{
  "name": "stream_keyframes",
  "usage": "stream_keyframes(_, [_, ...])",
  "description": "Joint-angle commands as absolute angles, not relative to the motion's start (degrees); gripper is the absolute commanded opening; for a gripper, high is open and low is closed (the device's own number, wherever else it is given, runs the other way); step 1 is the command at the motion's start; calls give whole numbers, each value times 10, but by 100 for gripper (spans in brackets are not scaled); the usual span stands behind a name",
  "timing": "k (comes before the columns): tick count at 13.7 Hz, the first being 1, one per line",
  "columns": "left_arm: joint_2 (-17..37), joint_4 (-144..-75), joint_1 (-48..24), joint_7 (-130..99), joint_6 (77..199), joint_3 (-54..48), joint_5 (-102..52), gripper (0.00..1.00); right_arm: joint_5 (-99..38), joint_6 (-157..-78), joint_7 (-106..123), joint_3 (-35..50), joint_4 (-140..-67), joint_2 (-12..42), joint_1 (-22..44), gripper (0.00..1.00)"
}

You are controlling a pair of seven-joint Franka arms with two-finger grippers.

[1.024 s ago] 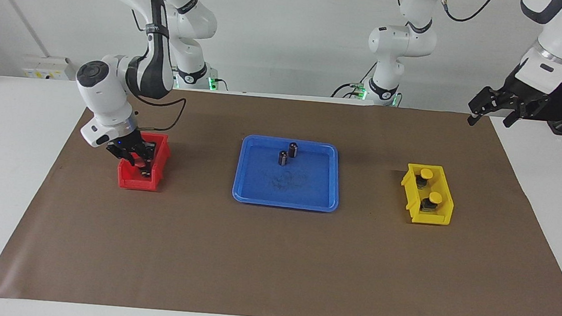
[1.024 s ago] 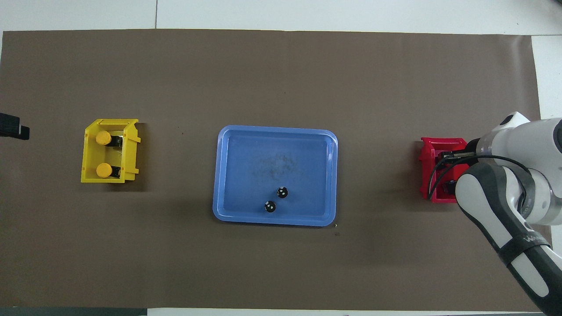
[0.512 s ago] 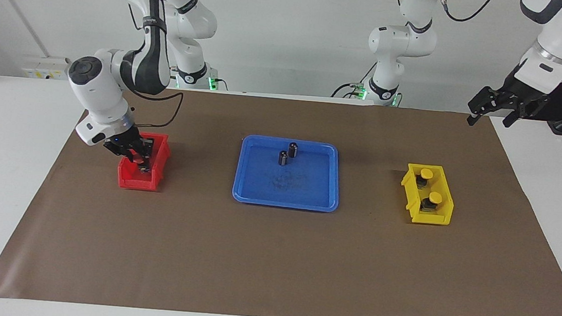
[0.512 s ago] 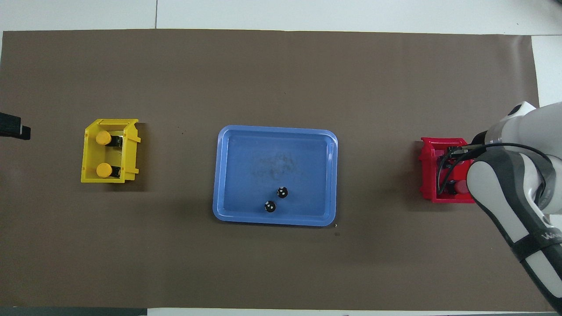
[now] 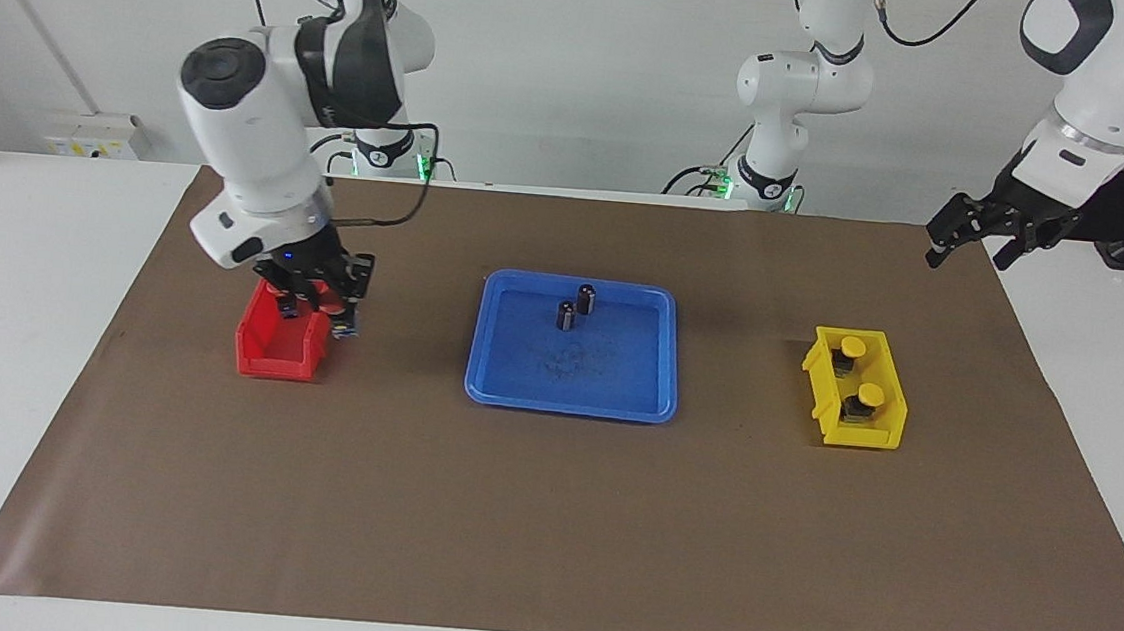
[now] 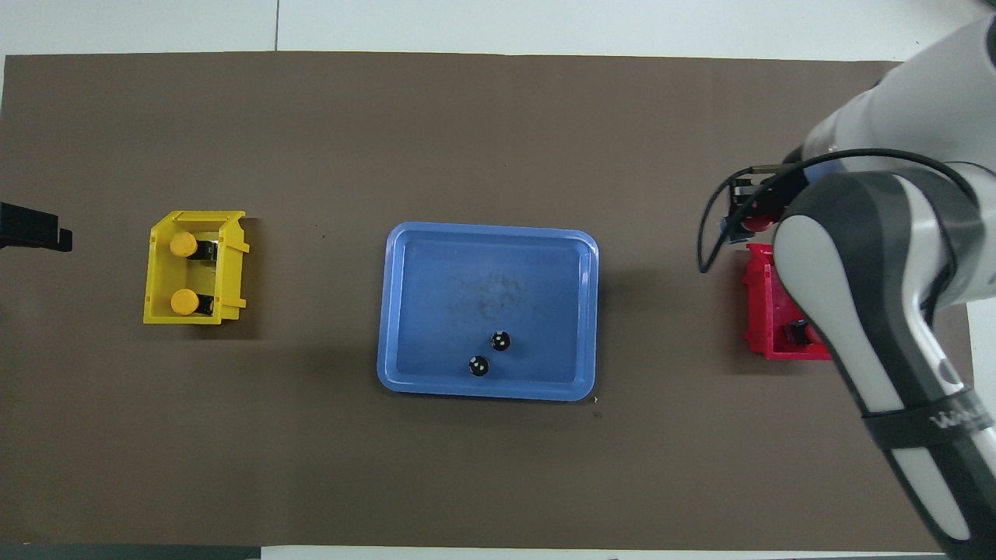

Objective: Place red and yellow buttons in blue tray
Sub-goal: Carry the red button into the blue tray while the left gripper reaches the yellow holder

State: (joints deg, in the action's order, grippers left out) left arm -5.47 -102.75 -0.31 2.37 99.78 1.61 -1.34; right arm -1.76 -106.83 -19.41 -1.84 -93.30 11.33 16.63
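Facing view and overhead view are both filled mostly by the brown mat (image 5: 546, 515), which is spread over the white table (image 5: 20, 313). The right arm (image 5: 255, 131) is not seen whole in either view. In the overhead view its thick white and grey links cover a large part of the red bin (image 6: 759, 311). The blue tray (image 5: 618, 370) is placed in the middle of the mat, between the red bin at the right arm's end and the yellow bin (image 5: 863, 438) at the left arm's end. The right gripper (image 5: 320, 309) is held in the air over the rim of the red bin on the side toward the tray. Its jaws are clenched on a red button (image 6: 756, 223). The red cap is made out clearly against the mat only in the overhead view, because in the facing view it is mixed with the red of the bin. The left gripper (image 5: 969, 237) waits in the air over the mat's edge at its own end with the jaws spread and nothing between them. In the overhead view only its dark tip (image 6: 35, 233) is seen. A second red button (image 6: 809, 333) is partly visible inside the red bin in the overhead view alone. The nearer yellow button (image 5: 852, 347) and the farther yellow button (image 5: 872, 393) are lying in the yellow bin. Two dark cylinders (image 5: 586, 298) are standing upright in the tray, close to its rim nearest the robots.
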Motion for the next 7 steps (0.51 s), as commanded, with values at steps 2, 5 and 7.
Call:
stream_keyframes(2, [-54, -1135, 5, 27, 1125, 13, -5, 81, -19, -1132, -361, -22, -885, 211, 286, 31])
stream_keyframes(5, [-11, -1159, -2, 19, 1196, 13, -5, 71, -18, -1171, -414, -22, -883, 251, 336, 31])
stream_keyframes(7, [11, -1163, -4, 11, 1224, 12, -4, 66, -17, -1182, -420, -21, -893, 259, 349, 31])
